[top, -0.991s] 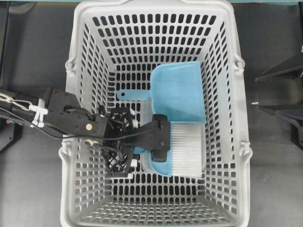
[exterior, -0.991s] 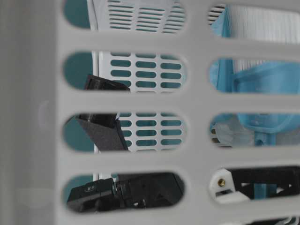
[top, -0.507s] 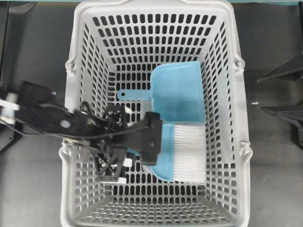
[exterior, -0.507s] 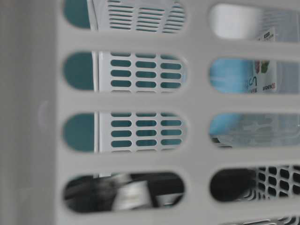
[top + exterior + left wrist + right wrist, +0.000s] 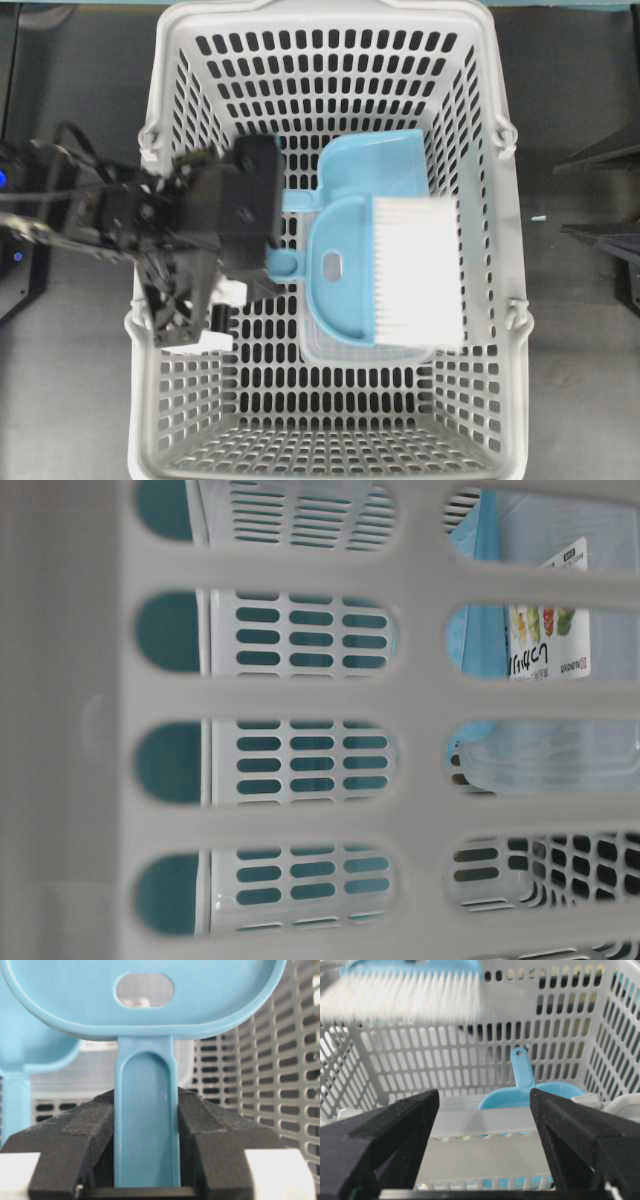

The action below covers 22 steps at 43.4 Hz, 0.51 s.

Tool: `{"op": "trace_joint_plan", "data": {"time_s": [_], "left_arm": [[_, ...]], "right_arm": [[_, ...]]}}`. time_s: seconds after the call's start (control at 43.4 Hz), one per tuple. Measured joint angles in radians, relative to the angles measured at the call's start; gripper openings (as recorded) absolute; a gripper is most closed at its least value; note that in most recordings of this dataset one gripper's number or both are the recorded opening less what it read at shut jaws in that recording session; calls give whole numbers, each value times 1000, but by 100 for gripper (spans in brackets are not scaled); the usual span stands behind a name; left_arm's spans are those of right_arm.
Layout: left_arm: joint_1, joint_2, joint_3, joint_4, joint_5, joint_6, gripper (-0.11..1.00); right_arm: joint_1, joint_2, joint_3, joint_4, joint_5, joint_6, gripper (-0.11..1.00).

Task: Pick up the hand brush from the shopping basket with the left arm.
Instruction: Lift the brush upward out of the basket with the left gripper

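Dark tabletop (image 5: 80, 400), shopping basket (image 5: 330, 25) on it

Label (image 5: 548, 630) on clear container (image 5: 560, 755) in basket: print too small/blurred to read.

Robot lab bench: dark tabletop (image 5: 70, 400), black arm mounts at edges, staged grey shopping basket (image 5: 330, 30).

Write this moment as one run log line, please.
left gripper: shut on light blue plastic hand brush | brush: lifted above grey slotted basket | right gripper: open
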Motion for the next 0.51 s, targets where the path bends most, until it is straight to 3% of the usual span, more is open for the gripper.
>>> {"op": "trace_joint_plan", "data": {"time_s": [0.507], "left_arm": [[-2,34,-21,0,3,-2,25]], "right_arm": [[-2,0,0,2,0,0,70]]}}
